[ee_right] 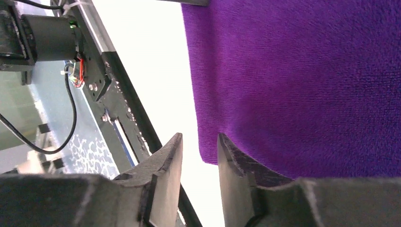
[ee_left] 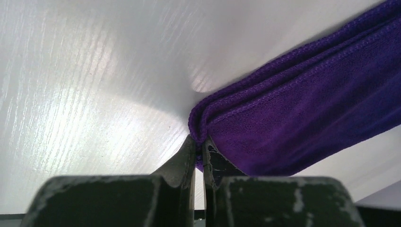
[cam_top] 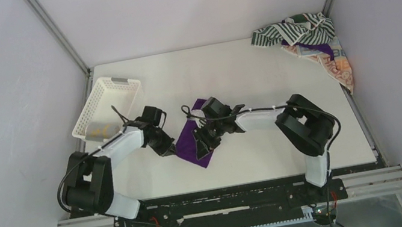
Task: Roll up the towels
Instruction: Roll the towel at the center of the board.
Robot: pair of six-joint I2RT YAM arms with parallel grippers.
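No legible text, labels, brands or numbers in any view, print on patterned towel [cam_top: 343, 69] too small to read

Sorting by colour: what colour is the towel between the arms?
Towel: solid purple, right wrist view.

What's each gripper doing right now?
Left gripper: closed, pinching the purple towel's folded edge.
Right gripper: slightly open, holding nothing.

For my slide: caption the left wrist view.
Left gripper shut on the folded corner of the purple towel, white table beneath.
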